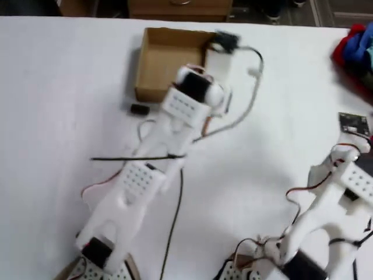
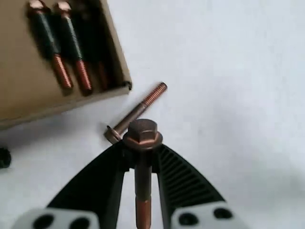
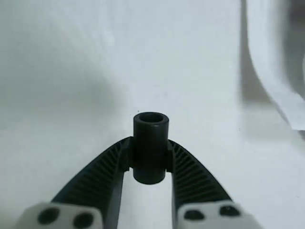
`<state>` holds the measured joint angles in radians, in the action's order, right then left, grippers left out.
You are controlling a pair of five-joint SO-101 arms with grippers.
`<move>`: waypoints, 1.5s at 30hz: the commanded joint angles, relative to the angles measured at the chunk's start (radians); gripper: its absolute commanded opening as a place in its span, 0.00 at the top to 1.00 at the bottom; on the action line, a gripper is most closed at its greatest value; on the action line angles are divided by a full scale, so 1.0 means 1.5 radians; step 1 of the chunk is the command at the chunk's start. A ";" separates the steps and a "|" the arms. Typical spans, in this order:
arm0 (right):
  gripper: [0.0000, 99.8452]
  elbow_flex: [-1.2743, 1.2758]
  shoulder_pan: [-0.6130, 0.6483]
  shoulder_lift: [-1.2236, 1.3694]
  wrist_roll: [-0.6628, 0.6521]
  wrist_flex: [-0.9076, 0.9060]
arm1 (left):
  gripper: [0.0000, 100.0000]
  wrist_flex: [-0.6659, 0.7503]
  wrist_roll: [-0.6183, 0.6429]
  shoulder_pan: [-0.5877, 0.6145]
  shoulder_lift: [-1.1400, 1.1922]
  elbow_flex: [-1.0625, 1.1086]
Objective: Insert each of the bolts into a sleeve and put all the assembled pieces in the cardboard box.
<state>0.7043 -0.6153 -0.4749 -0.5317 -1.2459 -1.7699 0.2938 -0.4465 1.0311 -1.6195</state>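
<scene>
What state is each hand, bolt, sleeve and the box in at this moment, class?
left hand: shut on held bolt
right hand: shut on held sleeve, bore empty
loose bolt: lying bare on the table
cardboard box: open, assembled pieces lying inside
loose sleeve: lying beside the box

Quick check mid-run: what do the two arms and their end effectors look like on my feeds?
Both the left arm and right arm have white shells with dotted vent panels, black motors, and loose red and black cables. The left end effector and right end effector are black, ribbed and tapered, on white mounts with paired round holes.
</scene>
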 commanded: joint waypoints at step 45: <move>0.98 0.473 0.604 -0.797 0.317 0.453 | 0.98 0.359 0.046 -0.017 -0.850 0.816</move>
<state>1.3917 0.2731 -1.4983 -0.0407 -0.5462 -1.2620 0.3475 -0.4173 -0.1274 -0.3997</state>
